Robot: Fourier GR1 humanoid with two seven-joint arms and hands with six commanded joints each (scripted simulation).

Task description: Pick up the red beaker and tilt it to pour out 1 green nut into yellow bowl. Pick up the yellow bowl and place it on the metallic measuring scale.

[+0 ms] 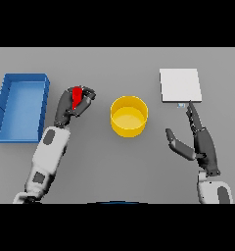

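Matt grey table (119, 166), smooth and even, no grain. Yellow bowl (129, 115) of plastic look, smooth, its inside floor paler with a soft sheen. Red beaker (77, 96) in saturated, plain red, plastic-like, mostly hidden within dark matt fingers of left hand (74, 104). Blue bin (22, 107) near the table's left edge, smooth plastic look, flat colour. Measuring scale (180, 86) pale grey-white, flat and dull rather than shiny. Right hand (200, 142) dark, matt.
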